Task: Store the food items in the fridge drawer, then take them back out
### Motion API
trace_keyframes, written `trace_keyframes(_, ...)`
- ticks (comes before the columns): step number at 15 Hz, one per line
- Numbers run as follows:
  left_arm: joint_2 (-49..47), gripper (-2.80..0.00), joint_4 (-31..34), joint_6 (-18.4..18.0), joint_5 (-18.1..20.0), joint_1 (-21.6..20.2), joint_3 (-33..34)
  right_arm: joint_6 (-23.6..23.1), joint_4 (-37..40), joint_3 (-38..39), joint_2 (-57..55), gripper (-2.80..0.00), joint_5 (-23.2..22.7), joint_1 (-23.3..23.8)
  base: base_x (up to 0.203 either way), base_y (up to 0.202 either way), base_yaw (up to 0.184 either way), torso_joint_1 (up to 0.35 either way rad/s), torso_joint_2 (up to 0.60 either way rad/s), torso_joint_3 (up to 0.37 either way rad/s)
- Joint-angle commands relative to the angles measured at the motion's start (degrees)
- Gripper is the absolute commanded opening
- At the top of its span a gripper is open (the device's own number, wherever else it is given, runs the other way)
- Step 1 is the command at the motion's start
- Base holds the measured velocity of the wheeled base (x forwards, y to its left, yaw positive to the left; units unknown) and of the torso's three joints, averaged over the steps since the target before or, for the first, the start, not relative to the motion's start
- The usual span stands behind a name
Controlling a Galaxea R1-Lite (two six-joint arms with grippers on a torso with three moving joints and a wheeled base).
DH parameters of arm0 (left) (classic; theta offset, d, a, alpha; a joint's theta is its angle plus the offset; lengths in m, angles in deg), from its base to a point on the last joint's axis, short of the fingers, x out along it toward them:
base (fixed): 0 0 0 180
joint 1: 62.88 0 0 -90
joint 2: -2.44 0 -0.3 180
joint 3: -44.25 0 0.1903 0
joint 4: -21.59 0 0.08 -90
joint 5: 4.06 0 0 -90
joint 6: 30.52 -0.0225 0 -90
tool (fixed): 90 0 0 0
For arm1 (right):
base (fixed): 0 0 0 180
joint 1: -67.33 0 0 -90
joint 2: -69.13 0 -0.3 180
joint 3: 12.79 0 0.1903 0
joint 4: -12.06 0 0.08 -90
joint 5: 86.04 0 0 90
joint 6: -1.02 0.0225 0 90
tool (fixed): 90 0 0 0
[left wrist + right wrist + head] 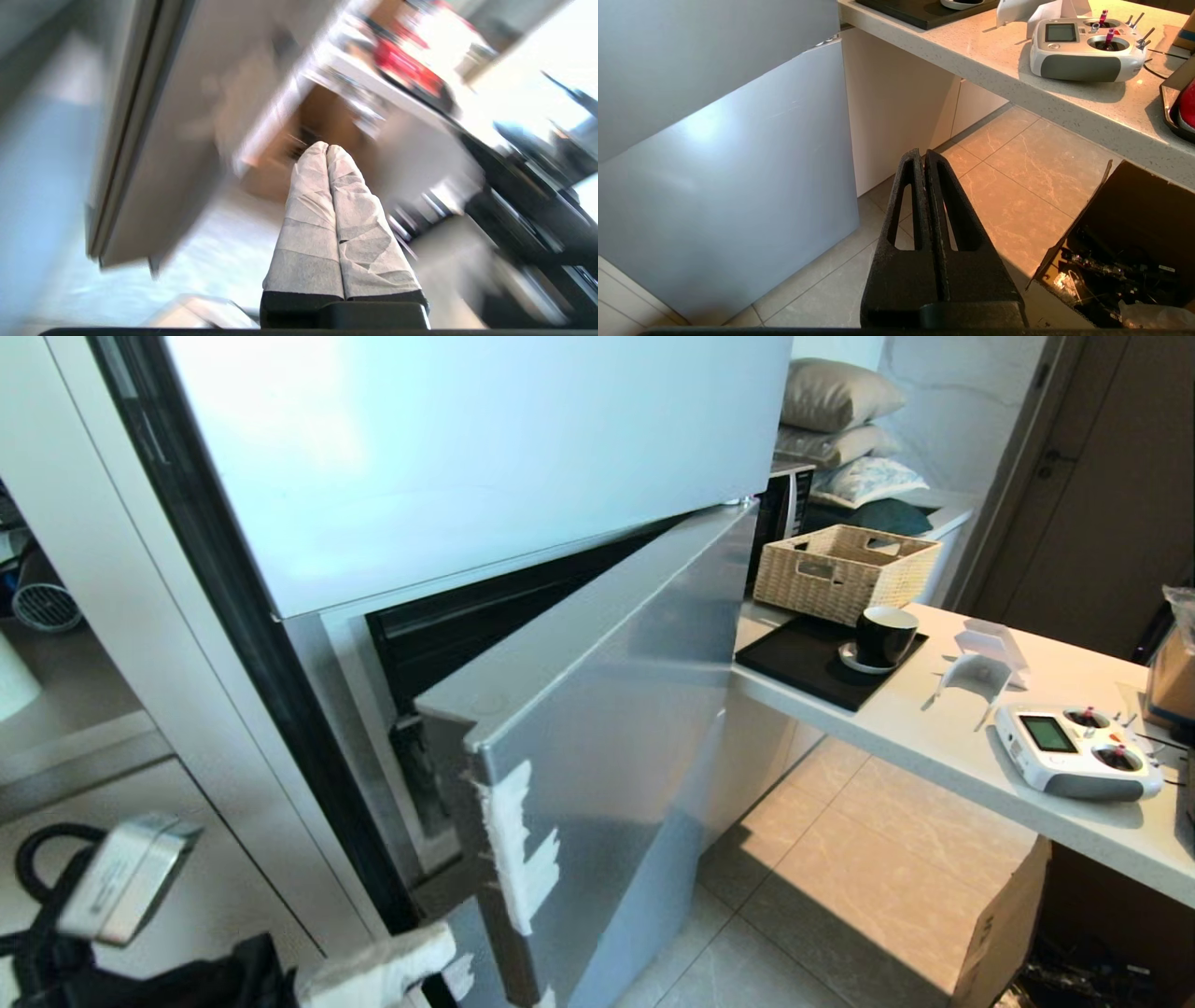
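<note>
The fridge's lower door (607, 728) stands ajar, with a dark gap (485, 616) behind it under the pale upper door (467, 457). The fridge drawer is hidden inside. My left gripper (446, 935), its fingers wrapped in white, is shut and empty at the bottom left, beside the free edge of the lower door. The left wrist view shows the left gripper (327, 147) pressed shut against a blurred background. My right gripper (923, 153) hangs shut over the floor tiles. A shiny red rounded thing (1188, 105), perhaps one of the food items, lies in a dark tray on the counter.
A stone counter (934, 747) to the right carries a wicker basket (845, 569), a black cup (885, 635) on a black tray (794, 658), and a white remote controller (1074, 751). An open cardboard box (1008, 924) stands on the tiled floor below.
</note>
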Motion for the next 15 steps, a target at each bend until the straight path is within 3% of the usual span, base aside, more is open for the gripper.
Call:
trace_keyframes(1,8.5,-2.8,3.9,0.0,5.4,1.0,2.0,0.0,0.0,0.0,0.0,-2.8,0.0,0.0,0.0,0.0,0.0,0.0,0.0,0.0)
trace_keyframes(2,8.9,-2.8,7.2,0.0,4.1,0.3,0.3,0.0,0.0,0.0,0.0,-2.8,0.0,0.0,0.0,0.0,0.0,0.0,0.0,0.0)
trace_keyframes(6,8.6,-2.8,12.0,-0.4,-9.2,-0.9,-5.6,0.0,0.0,0.0,0.0,-2.8,-0.1,0.0,0.0,0.0,0.0,0.0,0.0,0.0)
trace_keyframes(7,9.4,-2.8,12.1,-1.6,-14.3,-0.9,-6.1,0.0,0.0,0.0,0.0,-2.8,0.0,0.0,0.0,0.0,0.0,0.0,0.0,0.0)
trace_keyframes(10,17.8,-2.8,13.4,-11.0,-23.4,-2.3,-5.2,0.0,0.0,0.0,0.0,-2.8,0.0,0.0,0.0,0.0,0.0,0.0,0.0,0.0)
trace_keyframes(13,28.2,-2.8,18.3,-16.1,-24.8,-16.4,-2.4,0.0,0.0,0.0,0.0,-2.8,0.0,0.0,0.0,0.0,0.0,0.0,0.0,0.0)
trace_keyframes(15,33.7,-2.8,22.6,-17.4,-22.4,-27.6,0.3,0.0,0.0,0.0,0.0,-2.8,0.0,0.0,0.0,0.0,0.0,0.0,0.0,0.0)
